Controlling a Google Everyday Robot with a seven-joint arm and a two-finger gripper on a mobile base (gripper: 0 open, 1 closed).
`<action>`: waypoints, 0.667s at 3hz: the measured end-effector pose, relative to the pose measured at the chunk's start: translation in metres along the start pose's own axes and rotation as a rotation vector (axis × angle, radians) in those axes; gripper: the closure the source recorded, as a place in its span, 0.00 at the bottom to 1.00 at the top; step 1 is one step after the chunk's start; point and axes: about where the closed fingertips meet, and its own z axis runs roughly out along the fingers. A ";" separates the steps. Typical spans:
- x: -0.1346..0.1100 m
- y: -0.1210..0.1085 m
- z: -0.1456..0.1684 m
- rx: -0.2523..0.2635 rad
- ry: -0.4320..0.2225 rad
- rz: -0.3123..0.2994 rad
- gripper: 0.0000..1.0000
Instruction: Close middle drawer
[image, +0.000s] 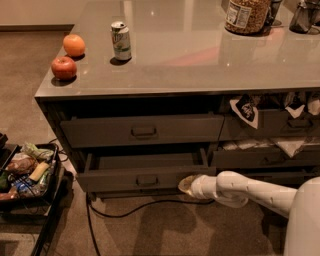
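The robot's white arm reaches in from the lower right corner, low over the brown floor. At its tip the gripper rests against the front of the middle drawer, near that front's right end and just right of the small dark pull handle. The gripper's fingers look drawn together into one pale, tapered tip.

A black cable trails across the floor under the cabinet. At the left edge of the scene a black tray stands on the floor, filled with mixed packets.

The middle drawer stands partly pulled out from the left half of the cabinet, a strip of its inner floor open to view. Above it, the upper drawer also juts out a little under the counter's front edge. In the right half of the cabinet, the right-hand drawers hold crumpled packets, and a dark snack bag hangs over one front.

On the grey counter, a red apple sits at the front left corner with an orange just behind it. A drink can stands upright near them, and a jar stands towards the far right.
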 end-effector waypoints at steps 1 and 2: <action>-0.010 -0.021 0.006 0.036 -0.001 -0.027 1.00; -0.016 -0.036 0.007 0.073 -0.005 -0.033 1.00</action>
